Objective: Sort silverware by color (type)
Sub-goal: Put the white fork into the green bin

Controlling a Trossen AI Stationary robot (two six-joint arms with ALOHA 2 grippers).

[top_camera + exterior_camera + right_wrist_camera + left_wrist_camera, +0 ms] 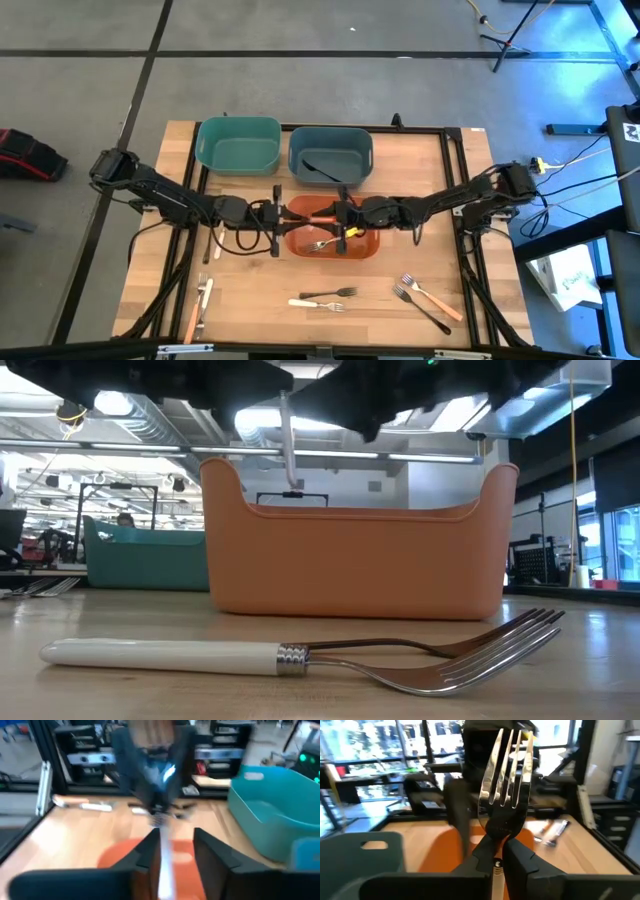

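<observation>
Left gripper (496, 851) clamps a fork (506, 780) over the orange bin (363, 244), right gripper (172, 845) fingers parted around its handle.

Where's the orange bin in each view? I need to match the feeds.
High: orange bin at mid-table, below and right of the teal bin.
Low: orange bin fills the middle.
Left wrist: orange bin low, near centre.
Right wrist: orange bin low, near centre.
Landmark: teal bin, also in low and right wrist.
</observation>
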